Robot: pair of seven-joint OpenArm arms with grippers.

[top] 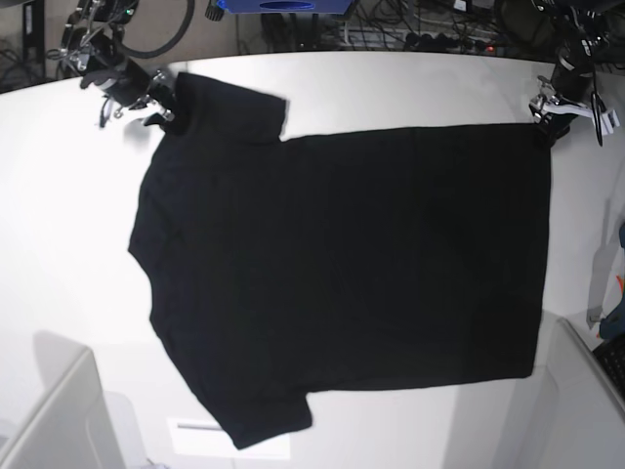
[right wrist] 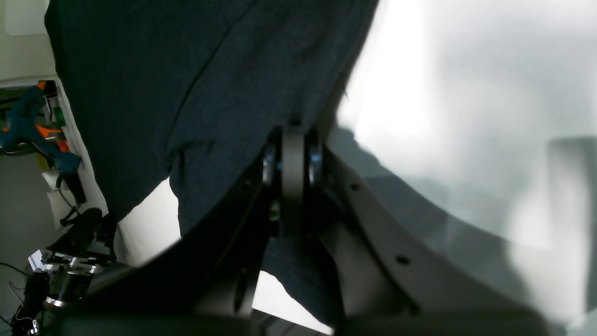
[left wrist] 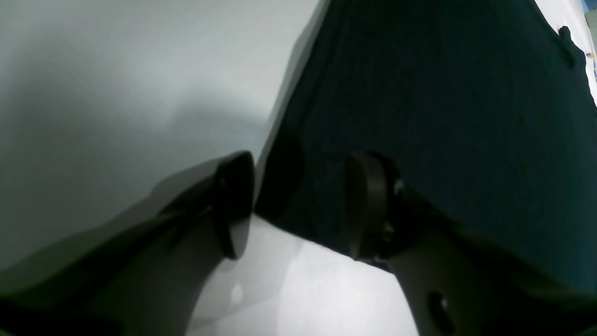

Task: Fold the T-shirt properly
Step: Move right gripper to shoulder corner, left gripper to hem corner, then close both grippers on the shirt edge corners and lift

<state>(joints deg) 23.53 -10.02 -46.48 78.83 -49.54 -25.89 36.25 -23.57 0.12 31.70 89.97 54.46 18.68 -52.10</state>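
The T-shirt [top: 342,264] lies spread flat on the white tabletop [top: 59,254], plain black side up, with its sleeves toward the base view's left and its hem toward the right.

My right end effector [top: 161,106] sits at the far left corner of the T-shirt, by the upper sleeve. In my right wrist view its jaws are pressed together on a fold of the dark cloth [right wrist: 196,93], and the fabric drapes around and below the fingers [right wrist: 293,177], so I have hold of the T-shirt there.

My left end effector [top: 547,127] is at the far right corner of the T-shirt, at the hem. In my left wrist view its two fingers [left wrist: 233,200] stand partly apart, and the corner of the cloth [left wrist: 443,116] lies between them. One pad rests over the black fabric, the other over bare tabletop just beside the T-shirt's edge. I cannot tell whether the pads touch the cloth.
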